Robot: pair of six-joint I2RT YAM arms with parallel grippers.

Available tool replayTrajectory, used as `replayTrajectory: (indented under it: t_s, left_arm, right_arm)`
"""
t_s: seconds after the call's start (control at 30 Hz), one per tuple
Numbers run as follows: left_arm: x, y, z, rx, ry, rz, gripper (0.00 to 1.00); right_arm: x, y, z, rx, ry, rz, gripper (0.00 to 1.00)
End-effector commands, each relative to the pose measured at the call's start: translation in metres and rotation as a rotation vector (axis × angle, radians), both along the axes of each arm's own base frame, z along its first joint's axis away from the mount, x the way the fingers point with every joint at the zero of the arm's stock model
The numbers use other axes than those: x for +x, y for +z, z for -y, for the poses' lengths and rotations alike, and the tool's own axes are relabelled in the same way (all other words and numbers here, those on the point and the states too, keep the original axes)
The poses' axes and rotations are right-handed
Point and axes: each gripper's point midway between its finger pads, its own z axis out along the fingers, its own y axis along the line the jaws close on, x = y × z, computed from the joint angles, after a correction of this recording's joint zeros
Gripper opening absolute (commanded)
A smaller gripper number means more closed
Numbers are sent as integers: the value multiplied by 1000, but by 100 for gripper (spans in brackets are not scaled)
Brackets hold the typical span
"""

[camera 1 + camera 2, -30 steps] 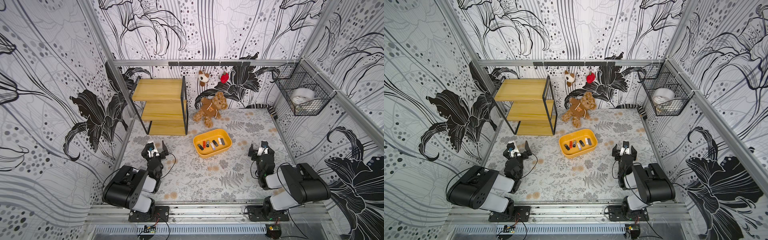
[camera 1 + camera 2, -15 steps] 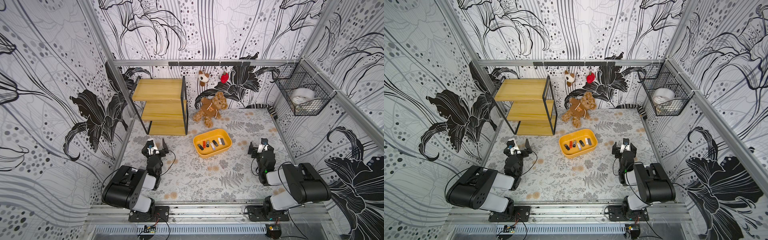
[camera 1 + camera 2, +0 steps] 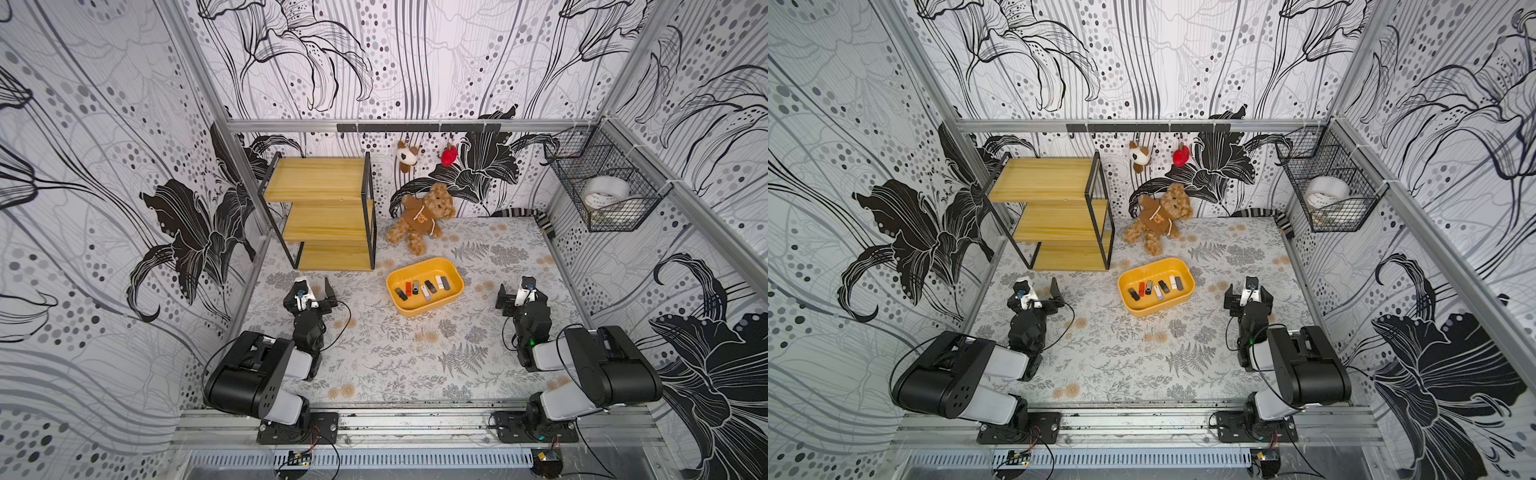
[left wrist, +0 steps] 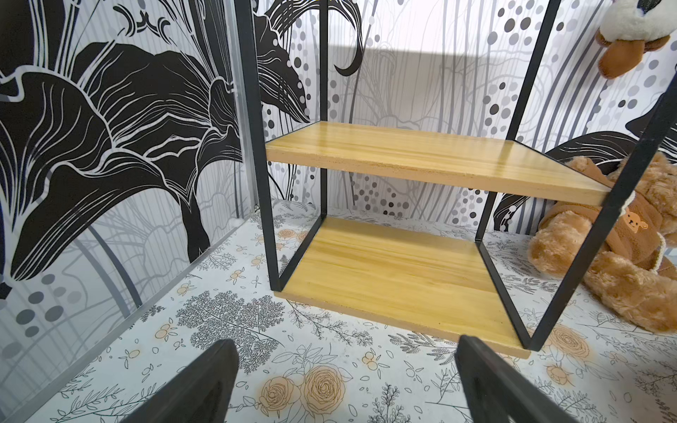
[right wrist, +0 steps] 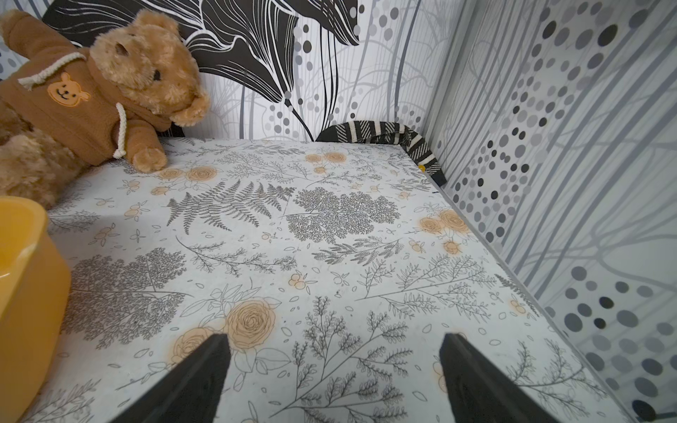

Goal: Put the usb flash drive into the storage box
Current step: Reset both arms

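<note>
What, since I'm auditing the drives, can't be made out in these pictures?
- usb flash drives in the storage box: too small in both top views for markings.
- Right wrist view: only a corner of the storage box, cut by the edge.
- In both top views: wire basket floor hidden by tape roll.

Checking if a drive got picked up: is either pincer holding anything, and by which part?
Nothing is held. The left pincer and the right pincer are open and empty; the flash drives lie in the storage box.
</note>
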Motion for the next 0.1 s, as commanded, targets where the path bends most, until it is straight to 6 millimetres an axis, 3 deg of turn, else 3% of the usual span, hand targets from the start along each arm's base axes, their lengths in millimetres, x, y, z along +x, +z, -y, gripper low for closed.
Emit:
replayTrajectory:
  t_s: [0.0, 0.07]
  left_arm:
    - [4, 11, 0, -17, -2, 38, 98]
    - [3, 11, -1, -18, -2, 38, 98]
  right_arm:
    - [5, 6, 2, 37, 6, 13, 95]
    - [5, 6, 2, 36, 5, 15, 95]
